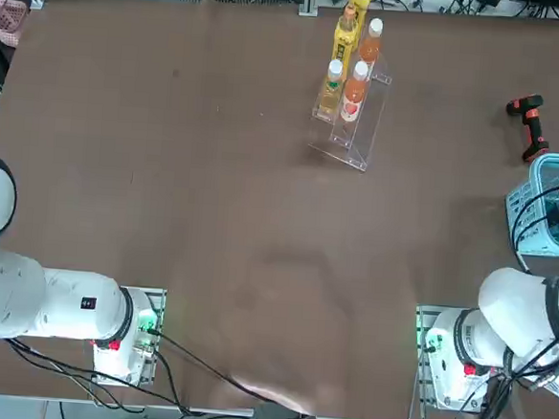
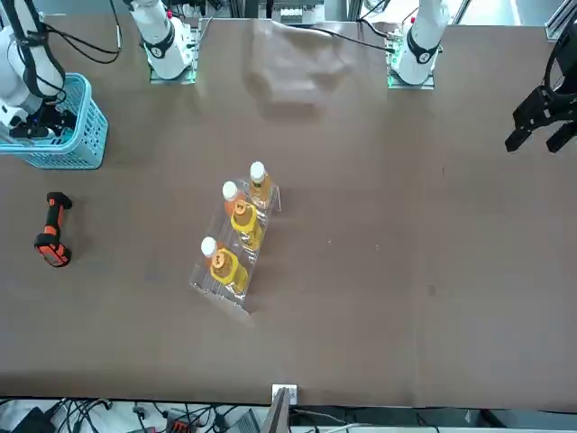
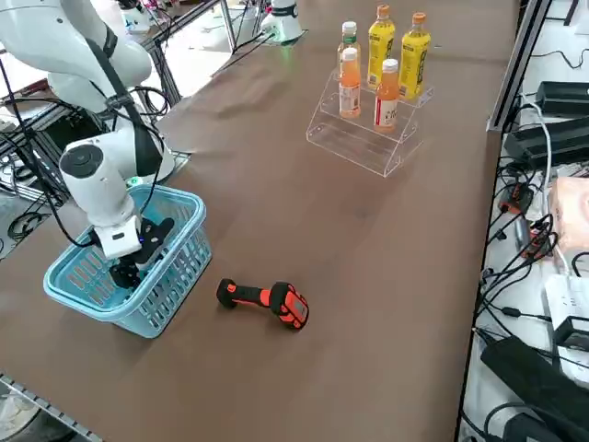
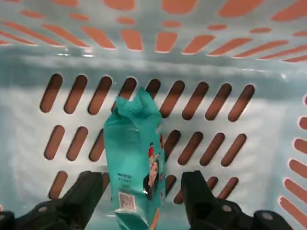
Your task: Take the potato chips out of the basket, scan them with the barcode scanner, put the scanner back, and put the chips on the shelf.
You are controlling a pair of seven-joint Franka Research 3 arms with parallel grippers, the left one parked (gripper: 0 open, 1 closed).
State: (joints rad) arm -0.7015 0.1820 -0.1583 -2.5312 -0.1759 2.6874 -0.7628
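Currently, the right gripper [image 4: 136,187] is positioned inside the upper part of the basket [image 3: 138,267], its fingers spread, one on either side of the chips [image 4: 134,158]. Open space separates the packet from each finger. The chips are in the basket, on its slotted floor; the wrist view shows the crimped end of the teal packet pointing away from the gripper. The packet rests on the floor of the basket.

The basket walls enclose the gripper on all sides. In the right side view, the rim stands around the wrist, and a black cable [image 3: 37,175] loops down beside the arm [image 3: 101,184]. The basket sits at the right-hand side of the table [image 1: 241,216], in front of the right arm's base.

The scanner [image 3: 267,302] lies on the table just beyond the basket, on the side away from the arm's base. It is near the basket wall but apart from it, with bare tabletop between.

The shelf [image 1: 347,142] stands well apart from the basket, toward the far edge of the table, set at an angle. A broad stretch of bare tabletop lies between the two. Bottles [image 3: 386,95] with white and with yellow or orange caps occupy its rear part; in the right side view, the low front step is bare along its edge.
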